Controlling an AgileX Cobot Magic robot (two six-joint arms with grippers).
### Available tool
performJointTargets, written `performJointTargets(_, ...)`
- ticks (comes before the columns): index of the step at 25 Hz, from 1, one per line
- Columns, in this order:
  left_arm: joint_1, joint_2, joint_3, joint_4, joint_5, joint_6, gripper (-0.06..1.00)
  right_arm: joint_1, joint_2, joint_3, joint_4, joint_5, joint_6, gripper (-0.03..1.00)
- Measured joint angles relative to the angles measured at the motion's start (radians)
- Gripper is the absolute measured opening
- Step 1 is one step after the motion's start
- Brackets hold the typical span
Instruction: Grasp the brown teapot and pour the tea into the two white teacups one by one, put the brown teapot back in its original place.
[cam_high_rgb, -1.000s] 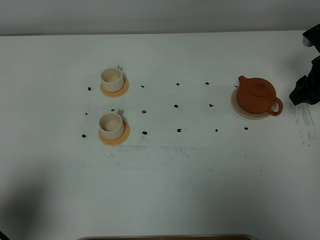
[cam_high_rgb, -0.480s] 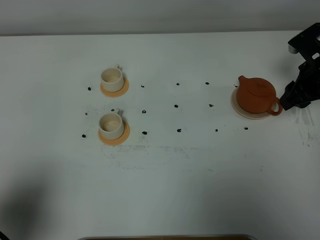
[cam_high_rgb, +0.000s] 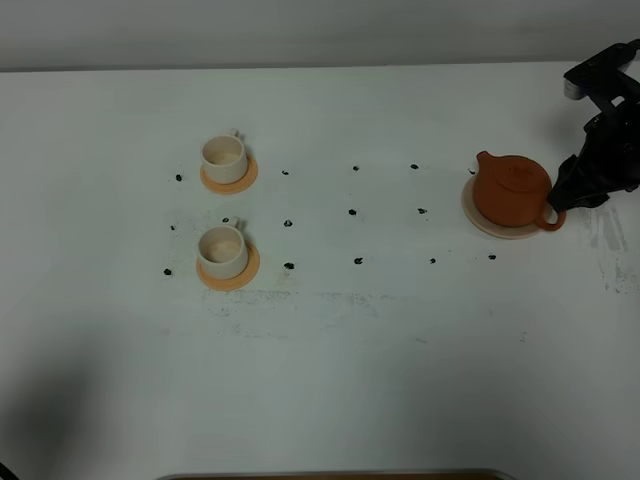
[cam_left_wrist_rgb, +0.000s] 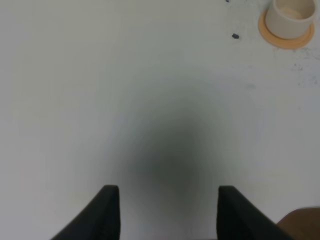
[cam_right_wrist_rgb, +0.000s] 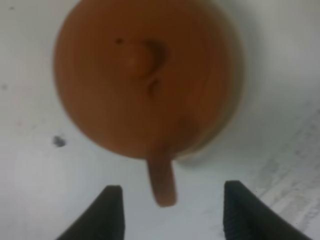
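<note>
The brown teapot (cam_high_rgb: 511, 192) sits on its pale cream saucer (cam_high_rgb: 487, 222), the original place, at the right of the table. My right gripper (cam_high_rgb: 563, 199) hovers at the teapot's loop handle (cam_high_rgb: 550, 216), open. In the right wrist view the teapot (cam_right_wrist_rgb: 145, 80) fills the frame and its handle (cam_right_wrist_rgb: 162, 182) points between my two fingers (cam_right_wrist_rgb: 111, 212), untouched. Two white teacups (cam_high_rgb: 223, 158) (cam_high_rgb: 221, 250) stand on orange coasters at the left. My left gripper (cam_left_wrist_rgb: 162, 212) is open above bare table, with one teacup (cam_left_wrist_rgb: 290, 16) far off in its view.
Small black marks (cam_high_rgb: 352, 212) dot the table in a grid between the cups and the teapot. A brown edge (cam_high_rgb: 330, 475) shows at the table's near side. Scuff marks (cam_high_rgb: 610, 240) lie right of the saucer.
My right gripper has moved in from the right edge toward the teapot and now sits at its handle. The teapot and cups have stayed in place.
</note>
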Motion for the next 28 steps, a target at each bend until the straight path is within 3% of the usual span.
performJointTargets(28,0.000,0.000,0.000,0.000,0.000,0.000,0.46,0.006,0.048,-0.004,0.023,-0.039,-0.062,0.46)
